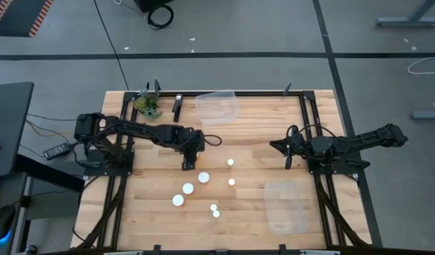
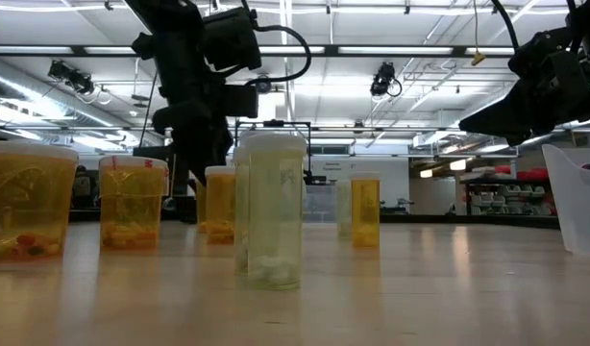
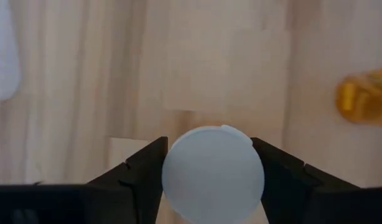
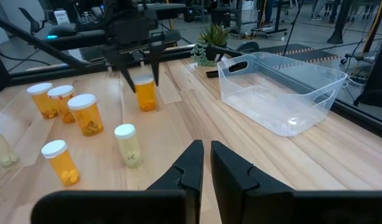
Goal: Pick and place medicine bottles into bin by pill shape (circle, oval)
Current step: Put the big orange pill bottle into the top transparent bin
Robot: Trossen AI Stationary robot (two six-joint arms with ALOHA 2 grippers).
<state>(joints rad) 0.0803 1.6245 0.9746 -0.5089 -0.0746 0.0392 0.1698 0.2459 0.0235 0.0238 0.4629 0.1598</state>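
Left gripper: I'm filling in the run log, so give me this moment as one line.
left gripper: shut on orange bottle, bottle on table | right gripper: shut, empty, waiting | both bins empty

Pill shapes inside medicine bottles point(image 4: 86, 114) too small to tell; low view cuts off right bin point(image 2: 577, 197).

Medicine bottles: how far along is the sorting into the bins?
Done: nothing yet. The far bin and the near bin both look empty. In hand: the left gripper is closed around an orange bottle that stands on the table. Left: that one and the other bottles, clustered mid-table. The right gripper waits shut, holding nothing.
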